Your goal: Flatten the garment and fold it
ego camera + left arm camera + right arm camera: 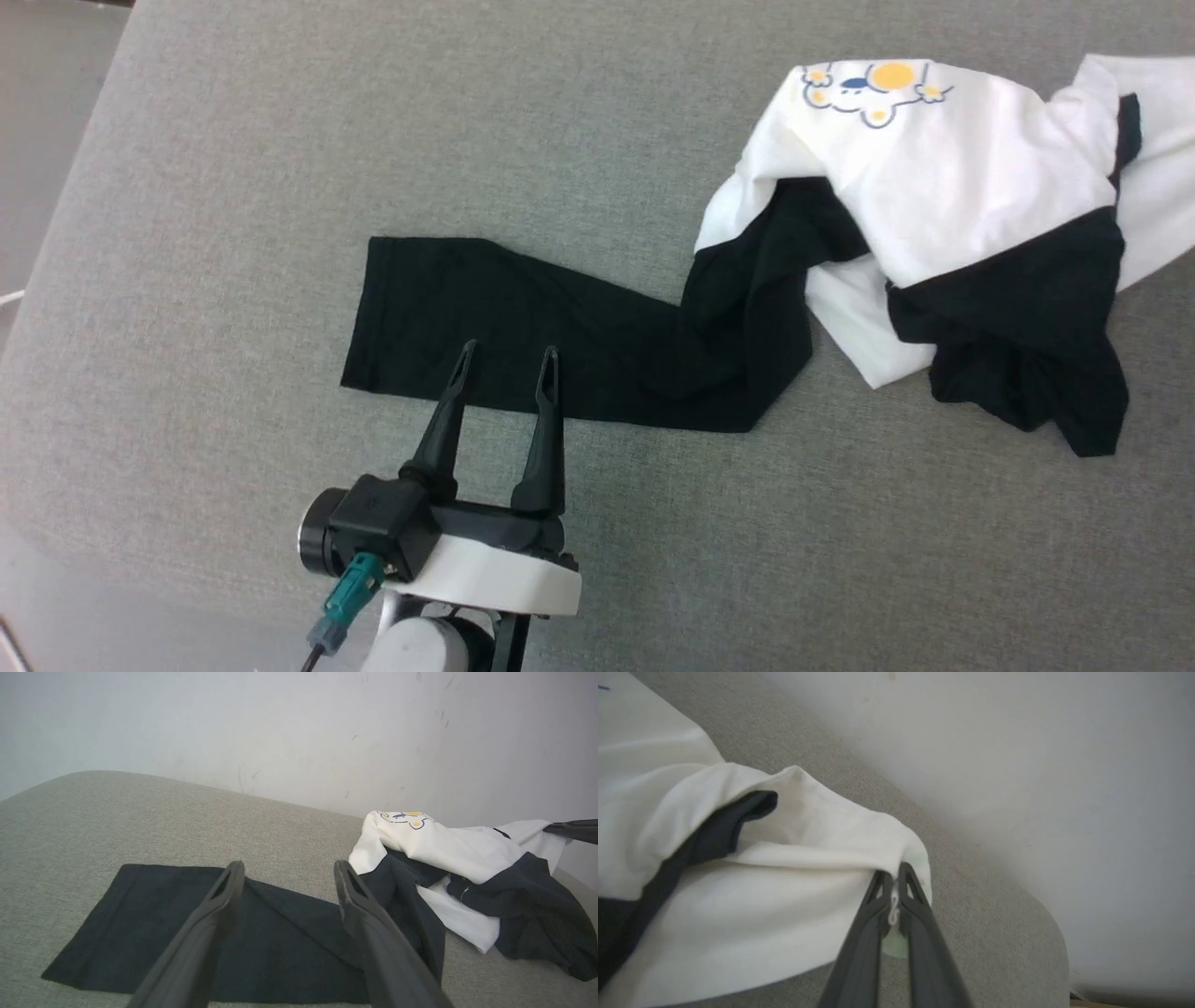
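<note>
The garment (934,177) lay on a grey fabric-covered surface (233,168), most of it bunched in a heap at the far right. Its white body was crumpled and folded over itself. A small yellow-and-blue cartoon print (873,89) showed on the far edge of the heap, and black cloth spilled out beneath the white on the near right side. One long black sleeve (485,317) ran leftward from the heap and lay flat and smooth, with its hemmed cuff end at the left.

The left gripper (510,350) stood at the near side of that sleeve. Its fingers were spread wide apart with nothing between them, and the tips sat over the sleeve's near edge. They did not touch the cloth.

The right gripper (893,872) was at the right end of the heap. Its fingers were clenched on a fold of the white cloth, with a sliver of fabric showing between them, and the pinched edge was drawn up into a ridge. A pale wall (280,728) rose behind the far edge of the surface.
</note>
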Available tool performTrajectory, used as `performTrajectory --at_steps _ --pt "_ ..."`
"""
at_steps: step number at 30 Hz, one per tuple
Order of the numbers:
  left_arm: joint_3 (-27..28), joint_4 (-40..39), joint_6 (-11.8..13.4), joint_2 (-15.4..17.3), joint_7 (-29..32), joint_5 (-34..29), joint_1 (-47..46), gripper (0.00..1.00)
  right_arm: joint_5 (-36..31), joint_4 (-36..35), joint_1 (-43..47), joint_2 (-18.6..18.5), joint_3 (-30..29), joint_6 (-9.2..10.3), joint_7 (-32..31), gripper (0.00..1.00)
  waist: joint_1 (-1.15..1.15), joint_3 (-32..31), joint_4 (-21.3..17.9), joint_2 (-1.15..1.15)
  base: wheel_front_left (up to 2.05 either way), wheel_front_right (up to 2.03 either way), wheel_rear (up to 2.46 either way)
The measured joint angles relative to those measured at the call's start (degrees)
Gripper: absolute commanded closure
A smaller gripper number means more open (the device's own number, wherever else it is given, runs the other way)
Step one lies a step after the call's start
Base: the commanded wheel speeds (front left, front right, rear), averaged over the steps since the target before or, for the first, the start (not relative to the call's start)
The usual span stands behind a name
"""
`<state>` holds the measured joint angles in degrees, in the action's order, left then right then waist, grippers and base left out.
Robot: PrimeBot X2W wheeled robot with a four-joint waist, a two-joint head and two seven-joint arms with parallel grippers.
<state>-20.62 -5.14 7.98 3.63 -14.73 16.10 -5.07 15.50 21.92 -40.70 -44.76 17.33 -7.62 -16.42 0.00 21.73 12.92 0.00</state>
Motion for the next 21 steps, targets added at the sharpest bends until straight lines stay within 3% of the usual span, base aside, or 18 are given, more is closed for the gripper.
performTrajectory --at_steps 1,2,9,14,21 --pt "0.1 0.0 -0.2 0.0 0.0 0.0 0.0 0.00 0.0 1.4 0.2 0.4 -0.3 0.00 0.2 0.56 0.00 0.2 0.1 0.00 0.00 0.00 0.00" --pt "0.1 0.0 -0.4 -0.1 0.0 0.0 0.0 0.00 0.0 2.7 0.5 0.9 -0.8 0.00 0.5 0.00 0.00 0.3 0.3 0.00 0.00 0.00 0.00" --pt "0.6 0.2 -0.5 -0.3 0.0 -0.6 0.0 0.00 1.2 5.5 1.3 5.1 -2.0 0.01 3.9 0.00 0.01 0.3 -0.6 0.00 0.00 0.00 0.00" --pt "1.9 0.5 -0.9 -0.4 0.0 -1.6 0.2 0.00 6.5 0.3 1.3 7.4 -3.1 0.01 4.5 0.00 0.00 -1.7 -1.9 0.00 0.00 0.00 0.00" --pt "3.0 0.5 -1.4 -0.4 0.0 -1.6 1.7 0.00 16.0 -11.4 11.7 7.7 -2.2 0.01 -8.1 0.00 -0.01 -4.9 -4.0 0.00 0.00 0.00 0.00"
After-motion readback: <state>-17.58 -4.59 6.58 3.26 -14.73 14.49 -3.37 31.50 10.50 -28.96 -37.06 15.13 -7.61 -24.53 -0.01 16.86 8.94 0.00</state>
